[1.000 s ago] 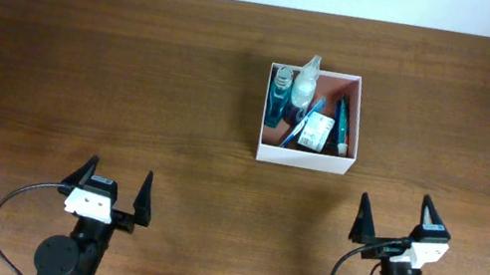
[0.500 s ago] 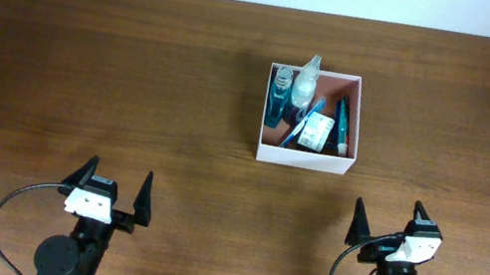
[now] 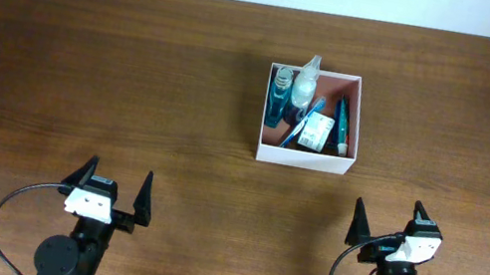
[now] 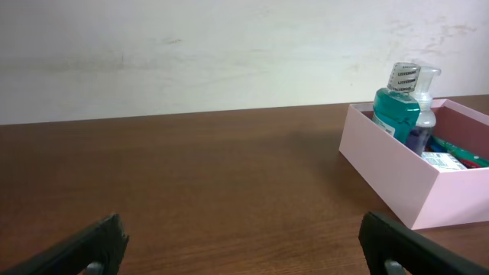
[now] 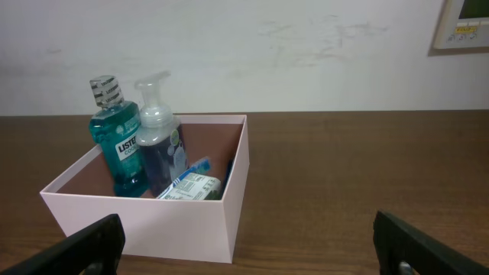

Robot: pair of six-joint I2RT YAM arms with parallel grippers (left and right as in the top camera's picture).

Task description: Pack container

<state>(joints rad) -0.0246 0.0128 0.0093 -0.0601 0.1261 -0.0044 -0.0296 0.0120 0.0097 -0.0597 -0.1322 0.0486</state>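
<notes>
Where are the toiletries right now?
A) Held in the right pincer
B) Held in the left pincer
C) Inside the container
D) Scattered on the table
C: the mouthwash bottle and pump bottle stand inside the container, while the left pincer and right pincer are open, holding nothing.

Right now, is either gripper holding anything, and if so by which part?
Nothing is held. The left gripper and the right gripper are both open and empty, well apart from the container.

Container [image 4: 390, 177]: at right on the surface [image 4: 191, 172], pale walls.
Inside: upright teal bottle [image 4: 396, 114], clear bottle [image 4: 425, 116] touching it.
Left end effector [image 4: 244, 248]: fingertips wide apart, holding nothing.
</notes>
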